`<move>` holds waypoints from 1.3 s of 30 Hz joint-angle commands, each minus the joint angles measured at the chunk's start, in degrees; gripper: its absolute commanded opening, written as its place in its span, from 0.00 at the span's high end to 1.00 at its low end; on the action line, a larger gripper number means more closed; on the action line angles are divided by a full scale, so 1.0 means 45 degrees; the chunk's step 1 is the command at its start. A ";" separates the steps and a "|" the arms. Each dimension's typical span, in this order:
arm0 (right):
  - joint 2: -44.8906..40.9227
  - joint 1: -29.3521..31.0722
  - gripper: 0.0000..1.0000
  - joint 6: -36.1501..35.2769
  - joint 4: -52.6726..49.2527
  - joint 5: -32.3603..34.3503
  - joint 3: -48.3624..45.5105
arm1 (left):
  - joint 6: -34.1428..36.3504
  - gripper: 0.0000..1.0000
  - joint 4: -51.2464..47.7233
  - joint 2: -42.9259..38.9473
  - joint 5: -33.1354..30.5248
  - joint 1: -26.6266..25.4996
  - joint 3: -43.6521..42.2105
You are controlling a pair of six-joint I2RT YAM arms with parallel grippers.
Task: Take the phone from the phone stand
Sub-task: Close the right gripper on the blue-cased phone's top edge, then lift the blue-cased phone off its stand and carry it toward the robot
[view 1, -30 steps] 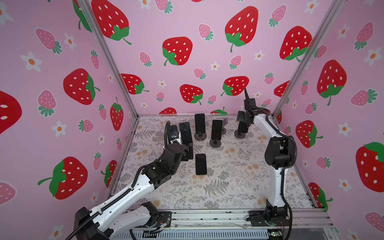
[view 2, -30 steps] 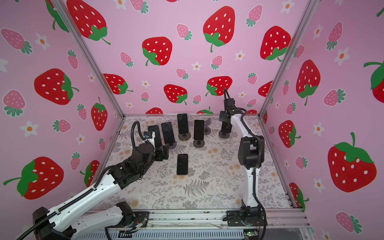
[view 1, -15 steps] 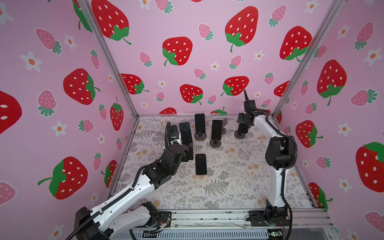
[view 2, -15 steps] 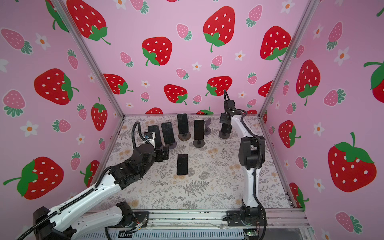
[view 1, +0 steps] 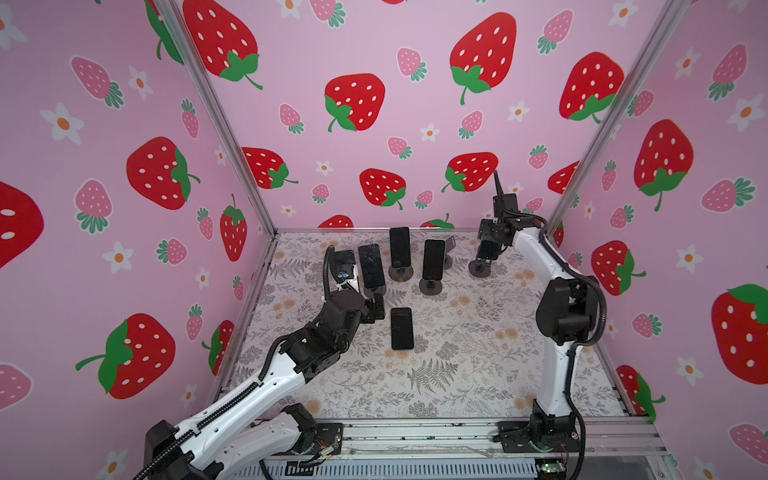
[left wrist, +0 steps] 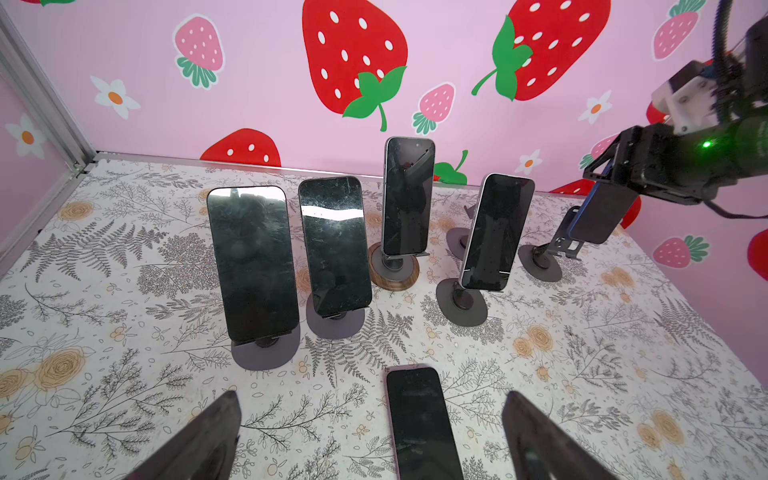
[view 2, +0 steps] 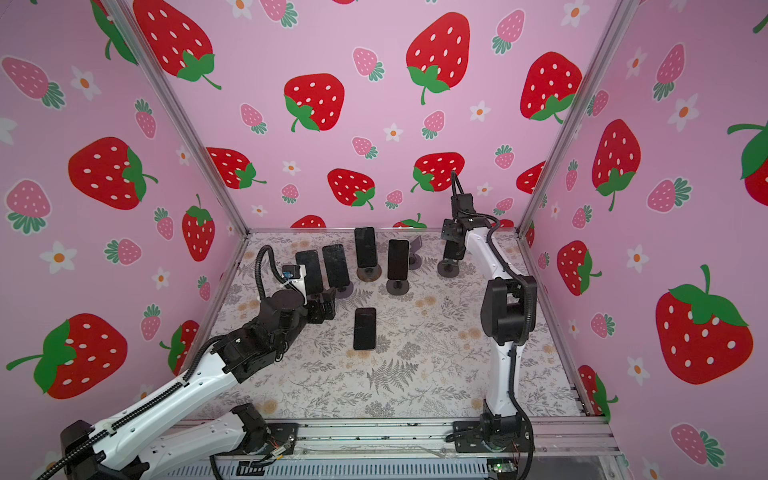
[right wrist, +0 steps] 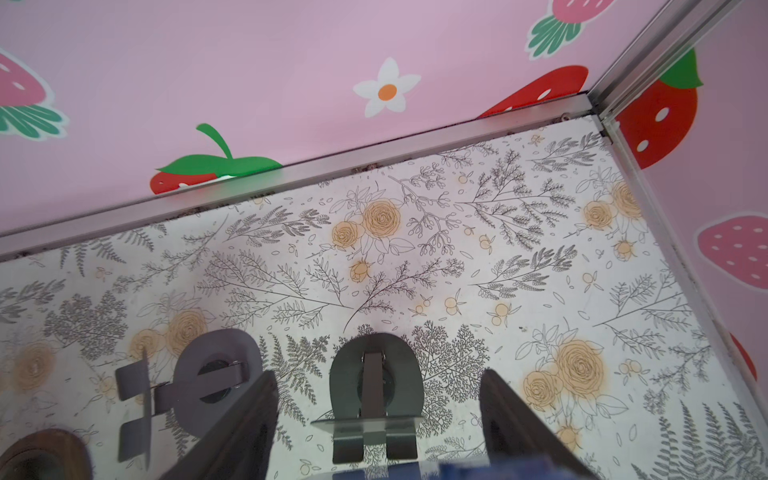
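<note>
Pink strawberry walls (view 1: 374,50), floral surface (view 1: 457,374). A row of phone stands runs along the back edge.

Right gripper (view 1: 487,248) is at the back right corner, clamped on the phone (left wrist: 598,220) by its long edges. The phone is tilted, with its lower end just above the cradle of the stand (left wrist: 540,259). Can't tell if it touches the lip. In the right wrist view the cradle hooks show bare, and a blurred edge sits between the fingers (right wrist: 245,428).

Left gripper (view 1: 376,307) is low over the surface near the left end of the row, jaws wide apart and holding nothing. Its fingers (left wrist: 208,436) frame a flat phone (view 1: 402,328) lying face up mid-surface, apart from both.

Four more phones are upright on stands in the row:
- large one (left wrist: 253,266) nearest the left edge
- second one (left wrist: 334,245) just beside it
- third one (left wrist: 407,195) on a wood-rimmed base, closest to the back edge
- fourth one (left wrist: 496,232) toward the right

An empty stand (right wrist: 208,374) sits just beside the task stand, near the back edge.
</note>
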 commanded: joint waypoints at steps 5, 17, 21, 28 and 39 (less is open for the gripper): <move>-0.1370 -0.0046 0.37 -0.0235 0.0527 0.0342 -0.0298 | -0.0012 0.01 0.0194 0.0209 -0.0123 0.0041 0.0182; -0.3768 0.0285 0.41 0.0140 0.1224 0.0215 -0.3133 | 0.0146 0.01 0.0627 0.0362 0.0091 0.0040 0.0145; -0.4996 0.0975 0.41 0.0347 0.1812 0.0086 -0.5127 | 0.0295 0.01 0.0806 0.0727 0.0435 0.0044 0.0256; -0.6744 0.1924 0.41 0.0457 0.1653 -0.0049 -0.7869 | 0.1018 0.00 0.0799 0.1125 0.0780 0.0052 0.0458; -0.6909 0.4517 0.42 0.0937 0.1479 -0.2256 -1.0696 | 0.0481 0.00 0.1502 0.1347 0.0470 0.0064 -0.0183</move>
